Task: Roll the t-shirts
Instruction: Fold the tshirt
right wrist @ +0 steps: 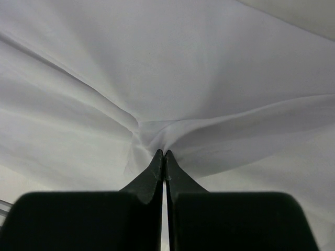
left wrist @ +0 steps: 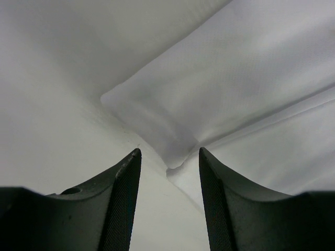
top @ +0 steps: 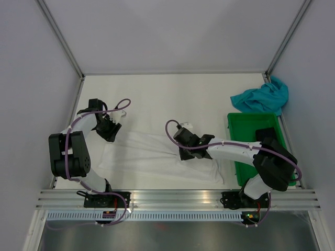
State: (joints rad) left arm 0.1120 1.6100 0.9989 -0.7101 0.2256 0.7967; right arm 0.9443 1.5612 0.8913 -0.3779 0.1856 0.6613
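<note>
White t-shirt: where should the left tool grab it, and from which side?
Take the folded corner of the white t-shirt; it points into the gap of the open left tool. It lies flat, so come down from its left end, probably.

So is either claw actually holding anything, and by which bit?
The right gripper pinches a small pucker of cloth on the white t-shirt. The left gripper stands open, holding nothing.

Green bin sits on white table, rt side, nr front edge.
</note>
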